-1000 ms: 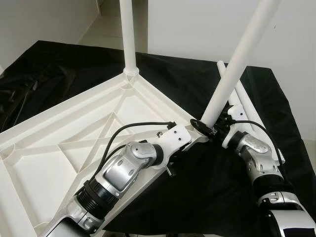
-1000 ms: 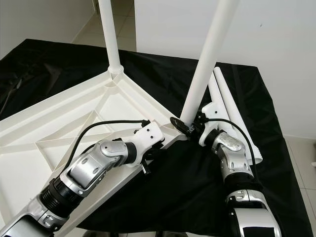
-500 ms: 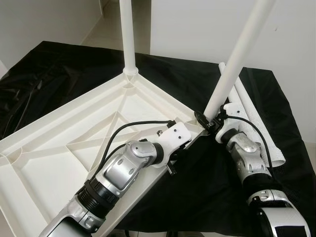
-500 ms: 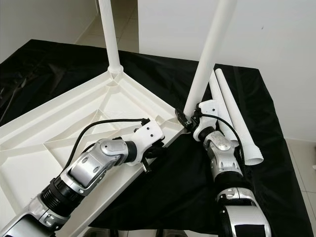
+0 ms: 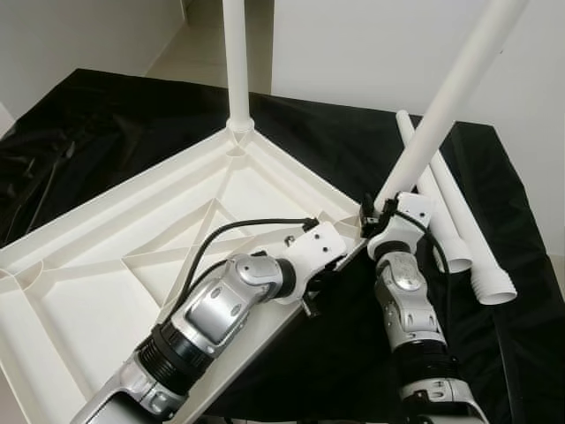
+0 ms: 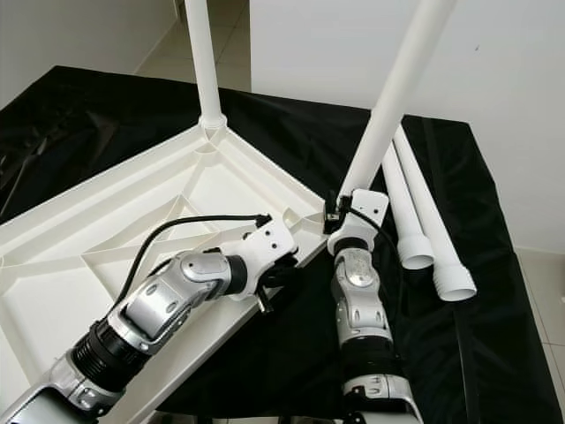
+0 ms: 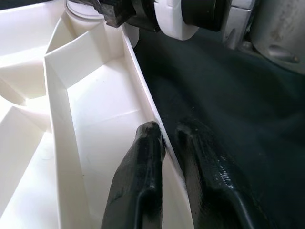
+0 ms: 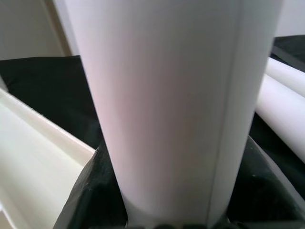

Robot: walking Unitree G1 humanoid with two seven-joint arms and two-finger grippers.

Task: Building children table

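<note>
Two white plastic legs concern the eye views: one leg (image 5: 237, 62) stands seated upright in the far corner of the upturned, ribbed tabletop (image 5: 106, 265) at twelve o'clock; the right gripper (image 5: 378, 215) has its jaws closed round a second leg (image 5: 450, 102), tilted toward one o'clock over the near corner, seemingly to seat it; two spare legs (image 5: 459, 221) lie on the black-draped desk (image 5: 106, 132) at three o'clock.
Left wrist view: the left gripper (image 7: 167, 138) pinches the tabletop's thin rim, jaws nearly closed, steadying it.
Right wrist view: smooth tube between the jaws.
</note>
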